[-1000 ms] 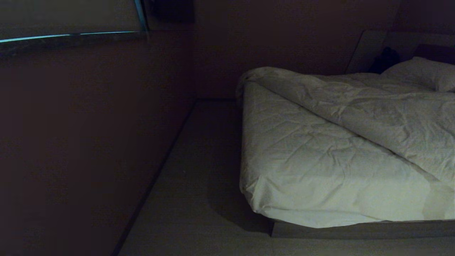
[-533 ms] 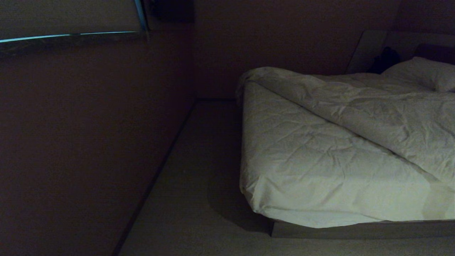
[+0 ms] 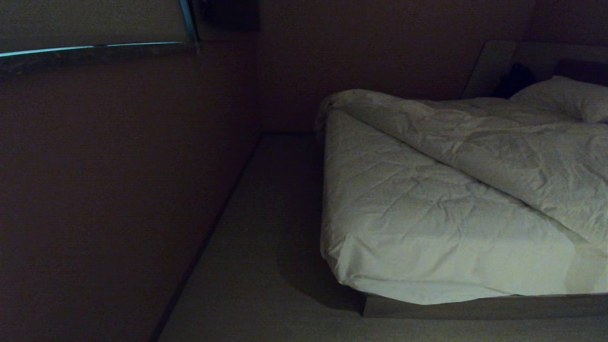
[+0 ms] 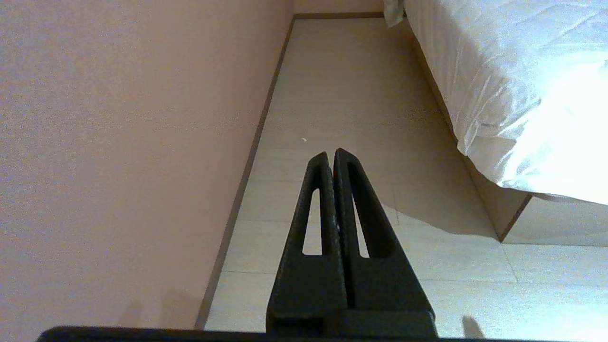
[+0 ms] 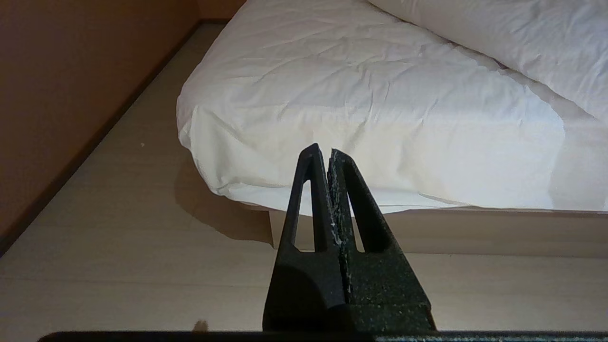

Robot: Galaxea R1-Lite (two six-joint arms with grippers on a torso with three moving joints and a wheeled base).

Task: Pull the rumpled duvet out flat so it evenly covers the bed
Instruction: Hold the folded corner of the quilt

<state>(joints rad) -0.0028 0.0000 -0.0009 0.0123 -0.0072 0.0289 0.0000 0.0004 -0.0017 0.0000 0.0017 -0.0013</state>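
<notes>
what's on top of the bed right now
The duvet lies rumpled diagonally over the far and right part of the bed, leaving the mattress cover bare at the near left. A pillow lies at the head end. Whatever is beneath the duvet is hidden.

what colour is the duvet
White, plain with creases; the duvet shows best in the right wrist view.

Head looks down; both wrists share the bed (image 3: pixel 475 306) corner.
</notes>
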